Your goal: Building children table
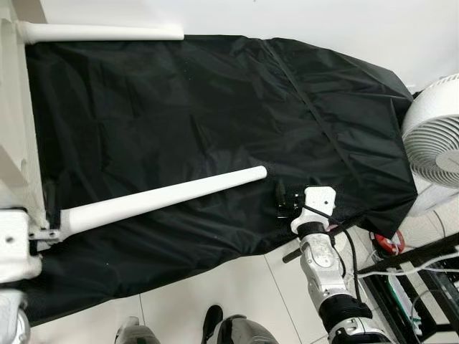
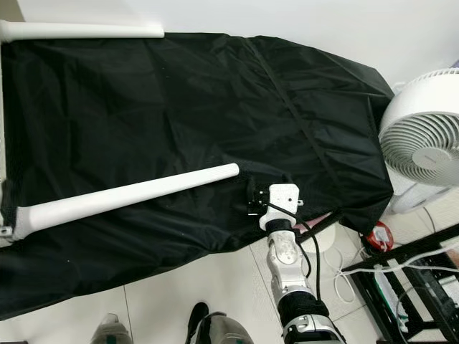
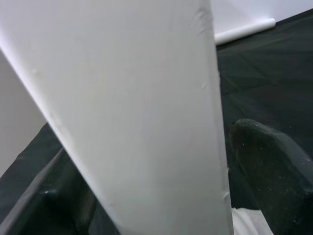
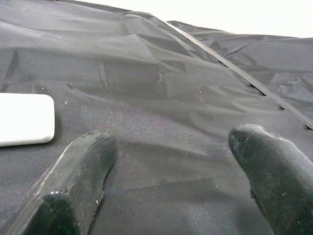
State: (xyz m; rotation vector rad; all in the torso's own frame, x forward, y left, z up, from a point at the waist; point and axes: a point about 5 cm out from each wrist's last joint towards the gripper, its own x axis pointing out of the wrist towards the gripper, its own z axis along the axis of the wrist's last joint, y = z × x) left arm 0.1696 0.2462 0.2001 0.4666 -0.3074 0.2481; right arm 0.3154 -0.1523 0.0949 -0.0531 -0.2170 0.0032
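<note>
A white table top [image 1: 13, 129] stands on edge at the far left on a black cloth [image 1: 215, 107]. One white leg [image 1: 100, 32] sticks out from it along the wall. A second white leg [image 1: 165, 197] slants from its base at the left toward the middle of the cloth. My left gripper [image 1: 51, 215] is around the table top's edge near this leg's base; in the left wrist view the edge [image 3: 137, 112] runs between the black fingers [image 3: 274, 171]. My right gripper [image 1: 281, 198] hovers open just right of the leg's free tip [image 4: 24, 120], with nothing between its fingers [image 4: 83, 161].
A white fan [image 1: 436, 143] stands at the right edge of the cloth. A black rack with cables [image 1: 423, 279] and a red object [image 1: 388, 244] sit at the lower right. My feet [image 1: 215, 324] stand on white floor tiles [image 1: 244, 287] at the cloth's near edge.
</note>
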